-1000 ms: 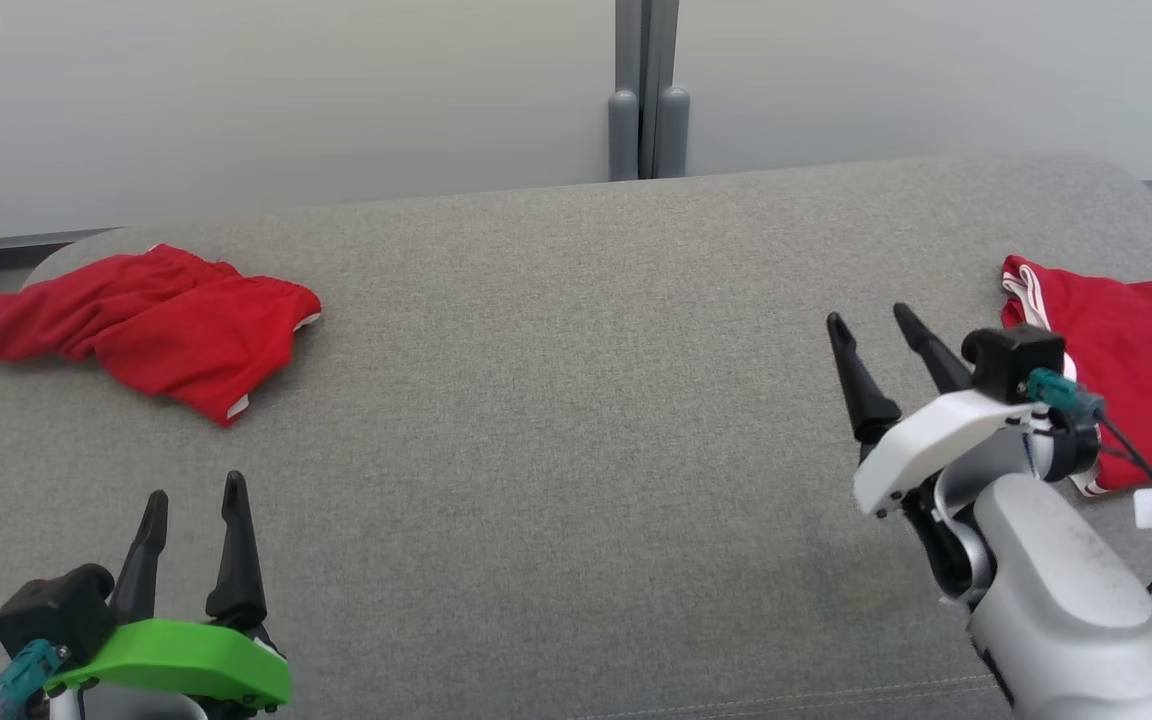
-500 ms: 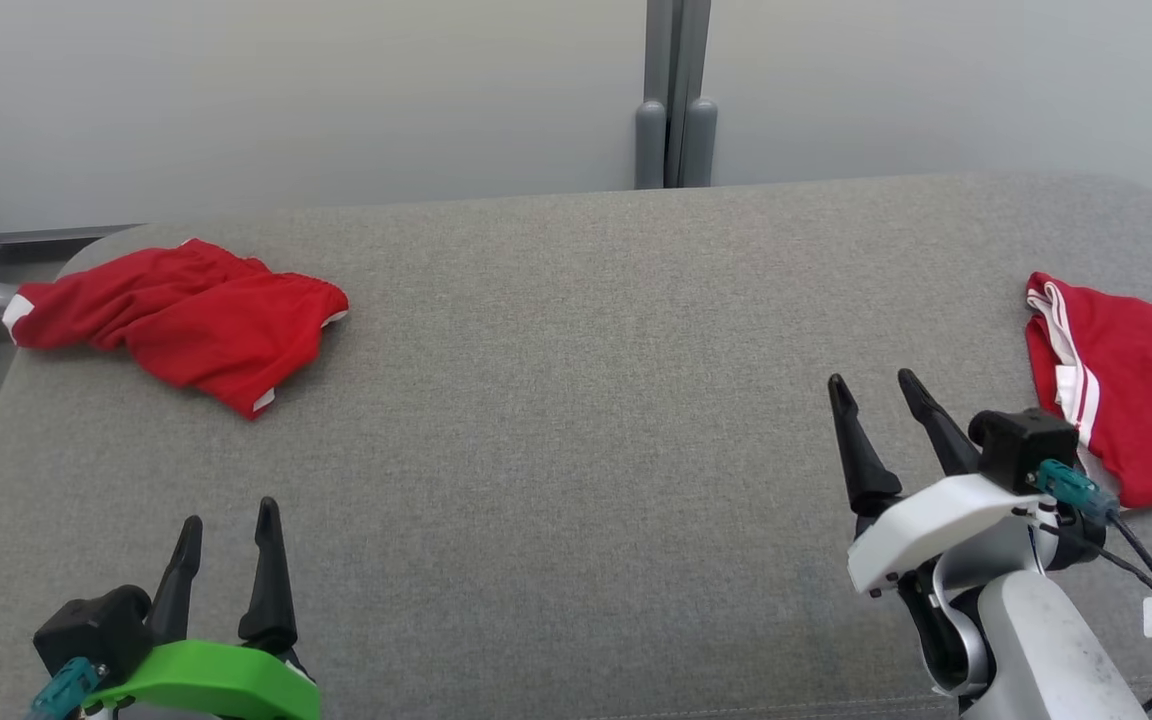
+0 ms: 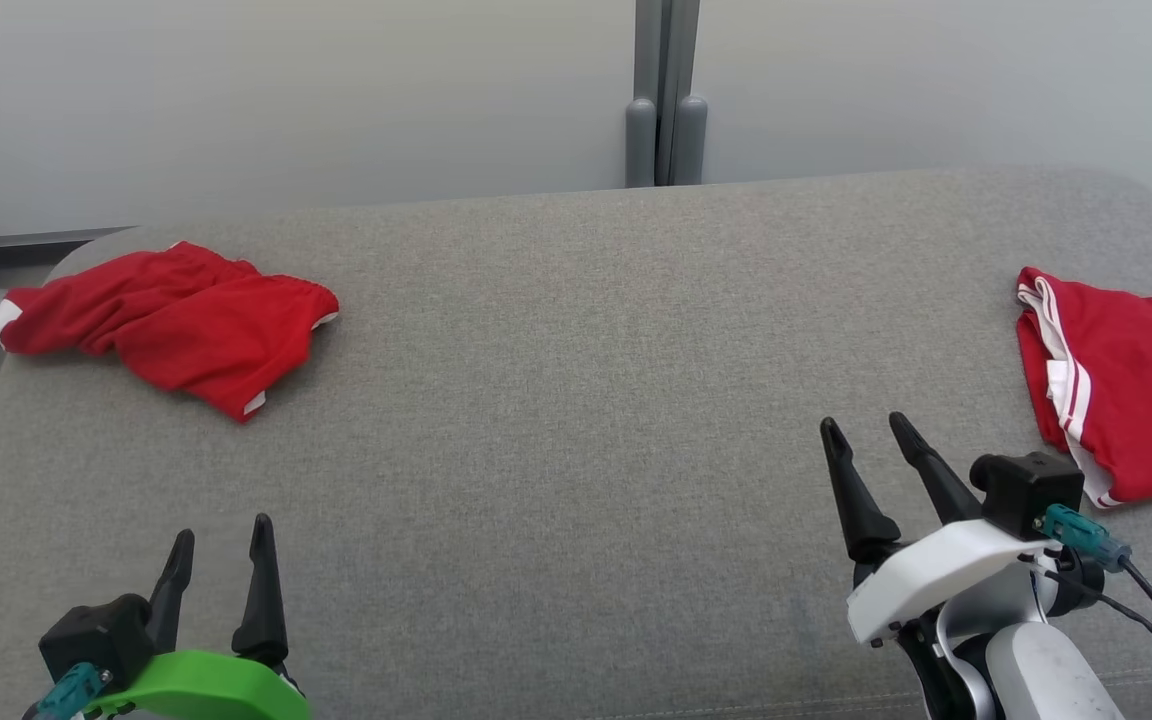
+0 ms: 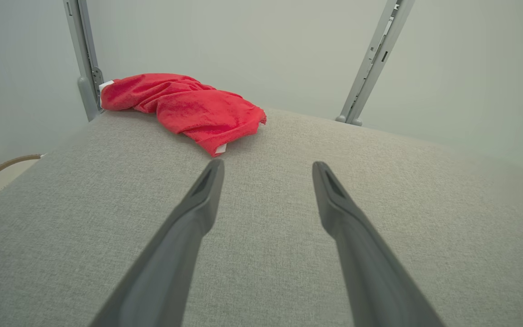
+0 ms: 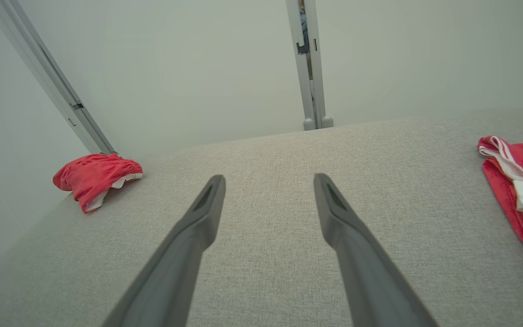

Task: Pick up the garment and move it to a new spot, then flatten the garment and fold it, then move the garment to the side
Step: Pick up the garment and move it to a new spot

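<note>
Head view: the right gripper has drawn back from the folded red garment, now ahead to its right; both grippers gape empty. Left wrist: crumpled red shorts lie ahead-left of the left gripper, at the far edge of the grey cushion. Right wrist: open cushion stretches ahead of the jaws.

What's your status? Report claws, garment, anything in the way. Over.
Left claw open, empty. Right claw open, empty. Crumpled red shorts far left on grey cushion, untouched; striped red garment lies far right. Nothing blocks either claw.
</note>
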Robot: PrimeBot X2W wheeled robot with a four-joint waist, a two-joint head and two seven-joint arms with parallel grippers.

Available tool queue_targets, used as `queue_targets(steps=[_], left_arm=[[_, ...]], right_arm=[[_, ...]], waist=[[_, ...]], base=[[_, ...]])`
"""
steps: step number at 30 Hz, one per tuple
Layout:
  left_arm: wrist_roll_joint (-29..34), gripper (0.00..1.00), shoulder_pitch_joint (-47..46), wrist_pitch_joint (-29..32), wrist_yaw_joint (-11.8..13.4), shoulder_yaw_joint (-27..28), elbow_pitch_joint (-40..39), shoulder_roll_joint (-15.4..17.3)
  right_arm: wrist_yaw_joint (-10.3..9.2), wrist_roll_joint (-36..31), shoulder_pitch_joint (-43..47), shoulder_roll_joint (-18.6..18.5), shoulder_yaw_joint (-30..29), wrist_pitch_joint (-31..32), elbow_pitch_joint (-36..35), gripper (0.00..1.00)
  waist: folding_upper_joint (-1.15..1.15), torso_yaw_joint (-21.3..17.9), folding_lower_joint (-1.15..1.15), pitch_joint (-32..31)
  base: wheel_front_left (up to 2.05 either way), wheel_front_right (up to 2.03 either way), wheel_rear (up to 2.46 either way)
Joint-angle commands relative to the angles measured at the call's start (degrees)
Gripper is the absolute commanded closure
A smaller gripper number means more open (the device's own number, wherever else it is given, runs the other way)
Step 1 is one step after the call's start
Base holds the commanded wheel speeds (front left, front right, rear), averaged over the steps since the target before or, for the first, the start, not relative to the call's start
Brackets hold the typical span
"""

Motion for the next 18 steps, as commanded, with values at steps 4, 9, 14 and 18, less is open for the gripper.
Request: queue_targets(steps=[4, 9, 14, 18], left_arm=[[-0.70, 0.00, -0.30, -0.59, -0.88, 0.80, 0.82, 0.77], [-0.89, 0.00, 0.39, -0.86, -1.87, 1.18, 1.69, 1.15], [-1.02, 0.00, 0.13, -0.56, -3.15, 0.51, 2.09, 1.57], [-0.85, 0.00, -0.14, -0.50, -3.46, 0.21, 2.38, 1.71]], right_arm=[[-0.01, 0.54, 0.39, -0.07, 0.31, 0.17, -0.31, 0.00], [-0.01, 0.73, 0.25, -0.06, 0.56, -0.12, 0.05, 0.00], [-0.01, 1.15, -0.13, -0.06, 0.65, -0.38, 0.42, 0.00], [-0.01, 0.69, -0.44, -0.06, 0.56, -0.42, 0.68, 0.00]], waist=[[0.00, 0.14, 0.00, 0.04], [0.00, 0.42, 0.00, 0.07], [0.00, 0.65, 0.00, 0.15], [0.00, 0.67, 0.00, 0.19]], base=[[0.00, 0.00, 0.00], [0.00, 0.00, 0.00], [0.00, 0.00, 0.00], [0.00, 0.00, 0.00]])
